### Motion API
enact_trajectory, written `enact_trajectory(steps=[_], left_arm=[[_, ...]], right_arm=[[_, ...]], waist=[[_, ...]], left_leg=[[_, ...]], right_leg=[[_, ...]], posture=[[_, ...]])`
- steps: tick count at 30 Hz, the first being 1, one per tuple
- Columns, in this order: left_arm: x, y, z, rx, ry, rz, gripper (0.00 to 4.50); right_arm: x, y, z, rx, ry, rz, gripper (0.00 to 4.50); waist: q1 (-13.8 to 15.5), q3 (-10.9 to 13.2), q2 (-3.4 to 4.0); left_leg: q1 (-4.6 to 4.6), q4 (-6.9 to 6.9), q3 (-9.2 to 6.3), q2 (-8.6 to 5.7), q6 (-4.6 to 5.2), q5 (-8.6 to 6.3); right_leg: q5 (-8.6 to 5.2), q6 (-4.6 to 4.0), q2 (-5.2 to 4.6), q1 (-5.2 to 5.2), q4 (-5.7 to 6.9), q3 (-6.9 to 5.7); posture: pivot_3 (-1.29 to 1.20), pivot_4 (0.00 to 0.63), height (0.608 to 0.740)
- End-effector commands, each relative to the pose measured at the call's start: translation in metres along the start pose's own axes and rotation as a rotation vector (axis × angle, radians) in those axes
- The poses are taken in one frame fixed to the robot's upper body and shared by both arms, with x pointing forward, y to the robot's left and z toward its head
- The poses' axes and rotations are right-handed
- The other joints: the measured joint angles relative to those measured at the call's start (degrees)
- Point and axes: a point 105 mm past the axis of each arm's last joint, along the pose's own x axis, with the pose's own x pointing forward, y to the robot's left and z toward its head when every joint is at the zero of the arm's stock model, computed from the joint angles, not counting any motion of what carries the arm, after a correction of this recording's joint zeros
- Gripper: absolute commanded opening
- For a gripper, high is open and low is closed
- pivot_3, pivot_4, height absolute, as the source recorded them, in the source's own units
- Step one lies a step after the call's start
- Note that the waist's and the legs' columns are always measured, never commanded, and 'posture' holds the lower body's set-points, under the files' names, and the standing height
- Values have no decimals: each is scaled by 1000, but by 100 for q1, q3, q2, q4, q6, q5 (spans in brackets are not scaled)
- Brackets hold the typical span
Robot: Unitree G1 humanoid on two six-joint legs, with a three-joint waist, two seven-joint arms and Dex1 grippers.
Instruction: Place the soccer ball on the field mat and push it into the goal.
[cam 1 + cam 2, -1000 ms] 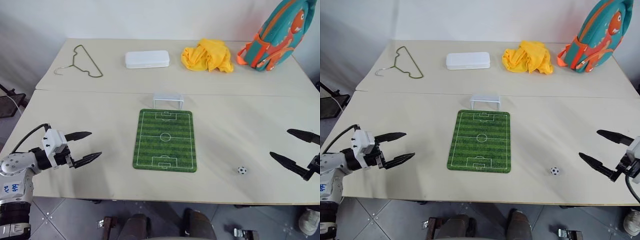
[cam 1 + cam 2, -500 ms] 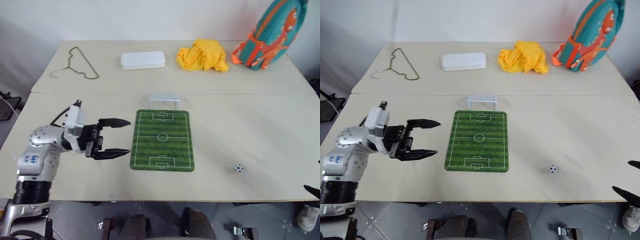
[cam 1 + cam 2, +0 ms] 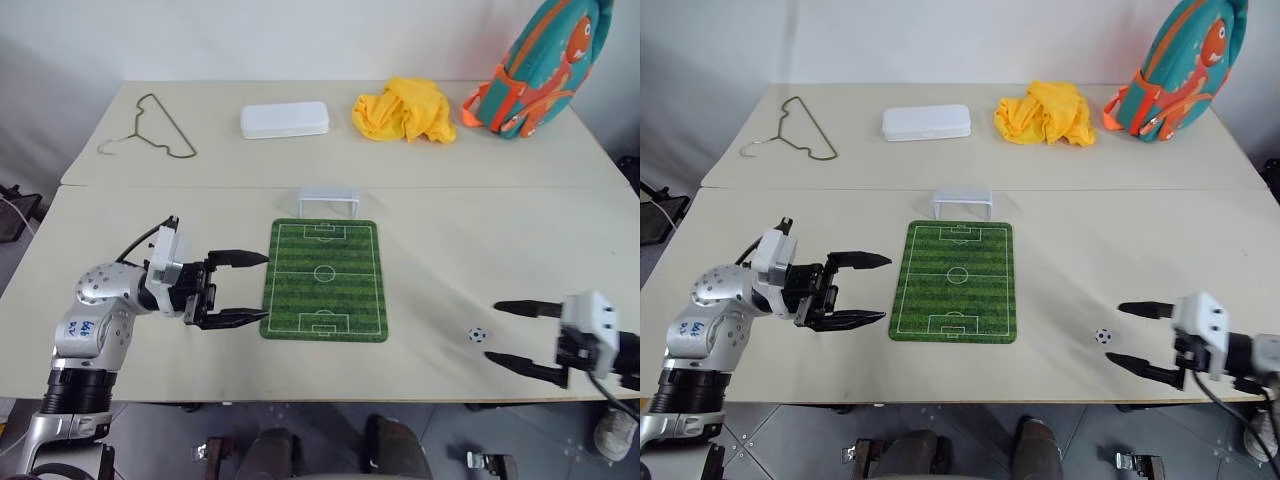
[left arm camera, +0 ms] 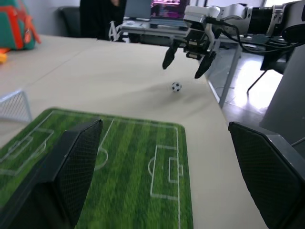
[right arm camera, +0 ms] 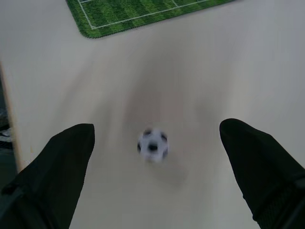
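Your open right claw [image 3: 502, 332] flanks the tiny black-and-white soccer ball [image 3: 478, 335] on the beige surface [image 3: 450, 250]; left claw [image 3: 256, 289] open beside the green striped field mat [image 3: 325, 280].

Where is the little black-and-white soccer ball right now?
The small white, black-patched soccer ball lies on the beige table, right of the green striped field mat, just ahead of the open right claw.

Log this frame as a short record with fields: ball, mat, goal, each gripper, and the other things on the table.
soccer ball: on bare table, right of the mat, not held
field mat: flat, nothing on it
goal: at mat's far end
right gripper: open, just beside the ball, aimed at it
left gripper: open, at mat's left edge
far side: hanger, white box, yellow cloth, backpack
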Motion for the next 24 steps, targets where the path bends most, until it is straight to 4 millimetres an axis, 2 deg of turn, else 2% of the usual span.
enact_trajectory(steps=[1,9,12,20,21,23,24], left_arm=[[-3,2,3,30,5,24,4500],[-9,-4,2,30,11,42,4500],[-9,-5,1,29,13,39,4500],[-10,-4,1,33,14,28,4500],[-11,-4,1,37,14,29,4500],[-13,-4,1,44,13,37,4500],[-16,-4,0,47,12,45,4500]], right_arm=[[6,-1,-8,-5,17,-10,4454],[6,-6,-17,-2,18,-12,4454],[4,-7,-18,0,11,-19,3878],[7,-13,-13,-13,-20,-13,1056],[7,-13,-11,-14,-28,-9,836],[10,-15,-2,-28,-59,-1,838],[17,-13,10,-48,-90,30,838]], waist=[[74,0,0],[43,0,0],[44,0,0],[42,0,0],[44,0,0],[45,0,0],[42,0,0]], left_leg=[[-2,3,-1,0,-1,-1],[-4,11,2,3,4,-7],[-4,13,4,3,4,-7],[-4,14,5,3,4,-7],[-4,14,4,3,4,-7],[-4,15,4,3,4,-7],[-4,15,4,3,4,-7]], right_leg=[[0,0,0,0,0,-3],[0,1,3,3,1,-4],[1,1,3,3,2,-2],[1,1,3,3,2,-2],[1,1,3,3,3,-2],[1,1,3,3,3,-2],[1,1,3,3,3,-2]], posture=[[0,150,740],[0,150,740],[0,150,740],[0,150,740],[0,150,740],[0,150,740],[0,150,740]])
